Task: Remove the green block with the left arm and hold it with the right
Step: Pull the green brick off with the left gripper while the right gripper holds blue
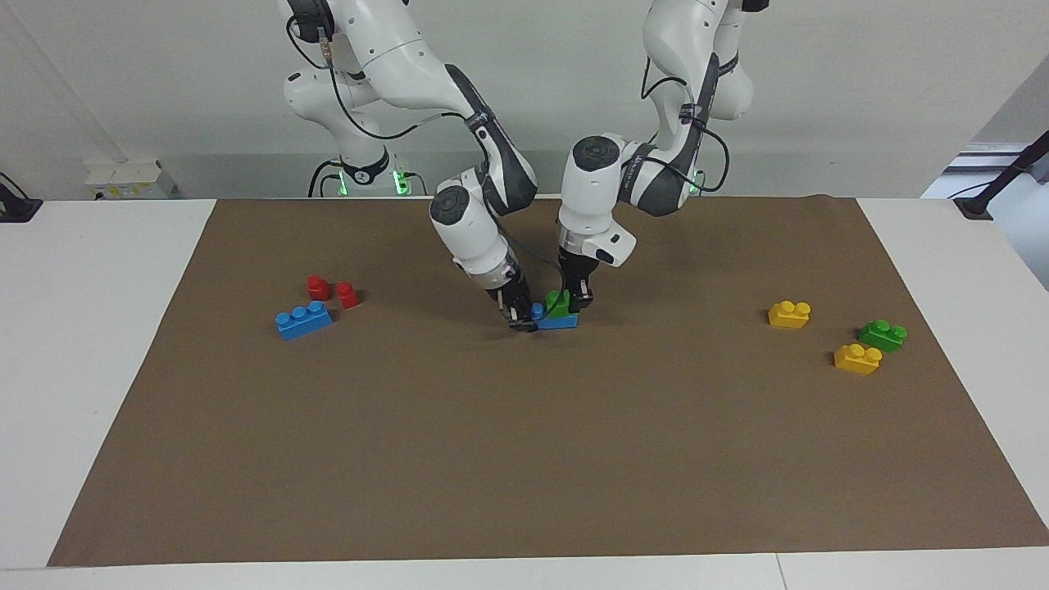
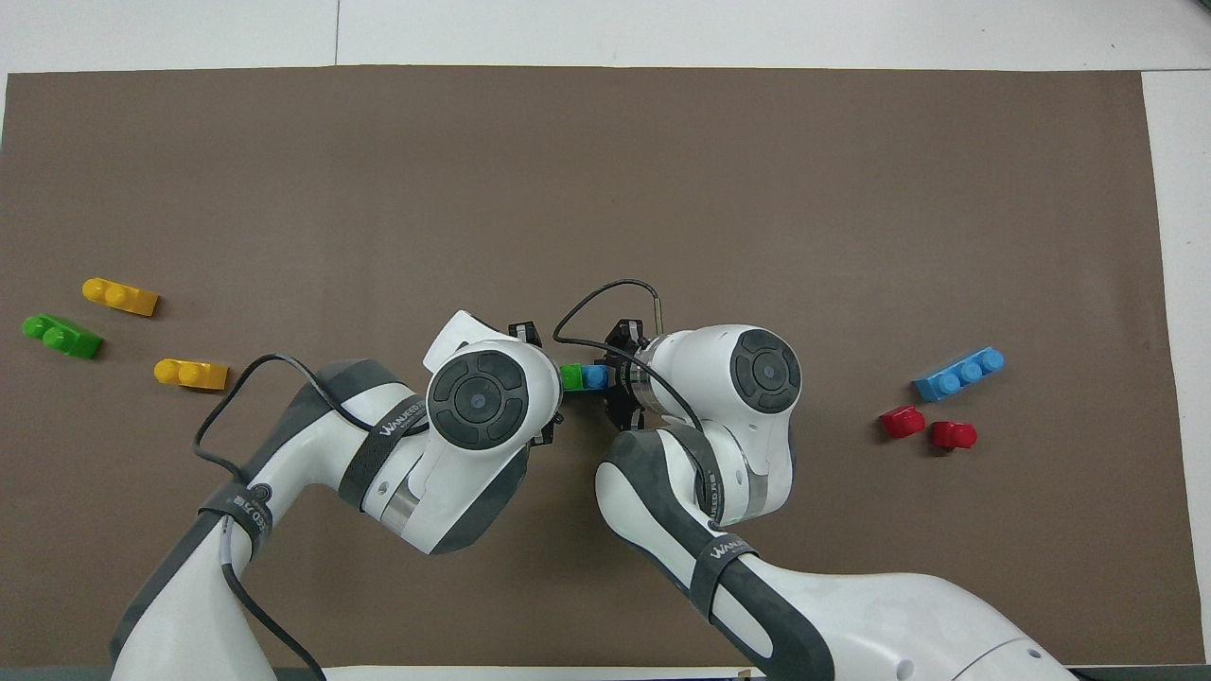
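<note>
The green block (image 1: 560, 304) sits on top of a blue brick (image 1: 559, 321) in the middle of the brown mat; it also shows in the overhead view (image 2: 571, 376), beside the blue brick's studs (image 2: 594, 376). My left gripper (image 1: 574, 301) comes down onto the green block and is shut on it. My right gripper (image 1: 519, 318) is tilted low at the blue brick's end toward the right arm and is shut on it. In the overhead view the left hand hides its own fingers, and the right gripper (image 2: 617, 378) shows at the blue brick.
A twin green brick (image 1: 883, 335) and two yellow bricks (image 1: 789, 314) (image 1: 857, 359) lie toward the left arm's end. A blue three-stud brick (image 1: 304, 319) and two red pieces (image 1: 318, 287) (image 1: 347, 294) lie toward the right arm's end.
</note>
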Robot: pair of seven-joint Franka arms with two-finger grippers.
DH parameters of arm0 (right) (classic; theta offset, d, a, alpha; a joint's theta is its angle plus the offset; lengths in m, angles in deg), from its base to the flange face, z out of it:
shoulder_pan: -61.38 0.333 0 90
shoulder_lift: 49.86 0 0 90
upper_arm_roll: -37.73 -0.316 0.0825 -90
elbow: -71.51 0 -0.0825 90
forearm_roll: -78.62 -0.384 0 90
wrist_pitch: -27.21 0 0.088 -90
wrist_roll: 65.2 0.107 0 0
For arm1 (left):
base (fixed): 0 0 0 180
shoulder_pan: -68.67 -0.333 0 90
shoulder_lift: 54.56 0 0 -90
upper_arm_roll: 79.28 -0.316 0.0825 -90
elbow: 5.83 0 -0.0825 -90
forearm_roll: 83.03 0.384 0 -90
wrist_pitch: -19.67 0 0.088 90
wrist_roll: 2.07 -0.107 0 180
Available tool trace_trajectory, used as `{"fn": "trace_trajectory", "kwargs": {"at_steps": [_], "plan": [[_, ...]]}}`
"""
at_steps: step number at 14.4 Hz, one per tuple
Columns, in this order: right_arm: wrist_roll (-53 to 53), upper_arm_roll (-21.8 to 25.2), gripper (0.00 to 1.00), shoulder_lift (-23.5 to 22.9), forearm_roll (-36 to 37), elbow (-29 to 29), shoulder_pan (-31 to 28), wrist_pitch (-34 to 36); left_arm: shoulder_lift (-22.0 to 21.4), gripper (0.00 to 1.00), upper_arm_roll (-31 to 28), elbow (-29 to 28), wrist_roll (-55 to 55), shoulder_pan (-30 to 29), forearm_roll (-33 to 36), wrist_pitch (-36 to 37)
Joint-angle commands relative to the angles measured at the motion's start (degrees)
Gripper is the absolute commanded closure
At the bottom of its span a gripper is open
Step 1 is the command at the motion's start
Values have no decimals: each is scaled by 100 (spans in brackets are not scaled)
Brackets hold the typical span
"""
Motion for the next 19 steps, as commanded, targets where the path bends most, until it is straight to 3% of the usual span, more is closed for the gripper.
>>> {"fn": "trace_trajectory", "kwargs": {"at_steps": [1, 4, 11, 16, 19], "plan": [[-185, -60, 100, -36, -176, 35, -20, -21, -14, 100, -93, -7, 131, 84, 113, -125], [-194, -60, 100, -36, -185, 35, -20, -21, -127, 100, -85, 10, 122, 67, 113, -46], [-194, -60, 100, -1, -176, 149, -125, 189, -857, 100, -85, 63, -333, -126, 104, 770], [-754, -25, 100, 113, -79, 1308, -1239, 2304, -1094, 100, -128, 81, -1184, -565, 52, 1166], [-2035, -16, 100, 385, -35, 1310, -2083, 2772, -1226, 100, -128, 142, -2369, -1310, -193, 1360]]}}
